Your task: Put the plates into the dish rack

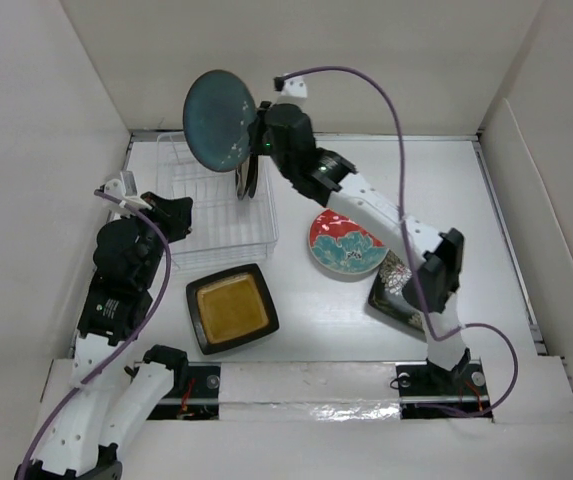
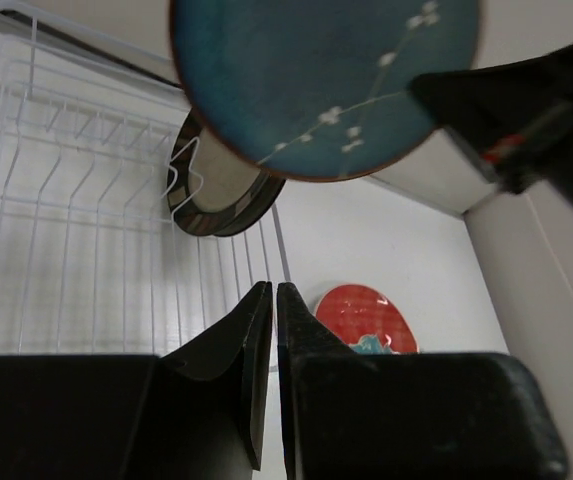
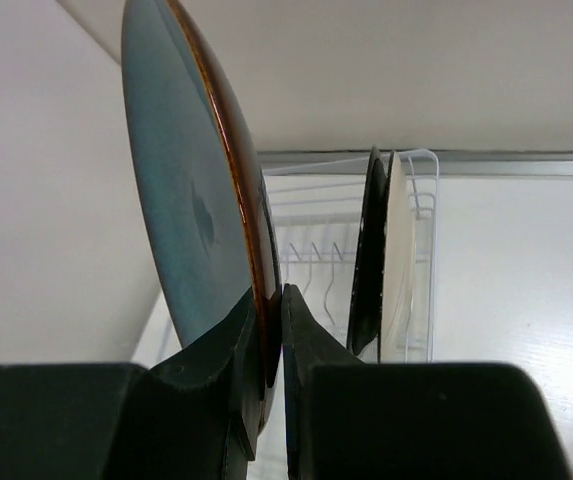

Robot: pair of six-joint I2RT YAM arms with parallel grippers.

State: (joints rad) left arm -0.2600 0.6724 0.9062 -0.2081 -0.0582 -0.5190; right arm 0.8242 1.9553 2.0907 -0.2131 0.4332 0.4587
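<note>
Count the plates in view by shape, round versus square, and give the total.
Round plates: 4 (teal plate, red-patterned plate, black gold-rimmed plate, cream plate)
Square plates: 2 (brown amber-centred plate, black floral plate)
Total: 6

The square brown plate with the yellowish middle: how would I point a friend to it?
Start at the white wire dish rack at the left of the white table. Off its near right corner, the square dark-brown plate lies flat. Its plain amber centre sets it apart from the round red-patterned plate to its right.
</note>
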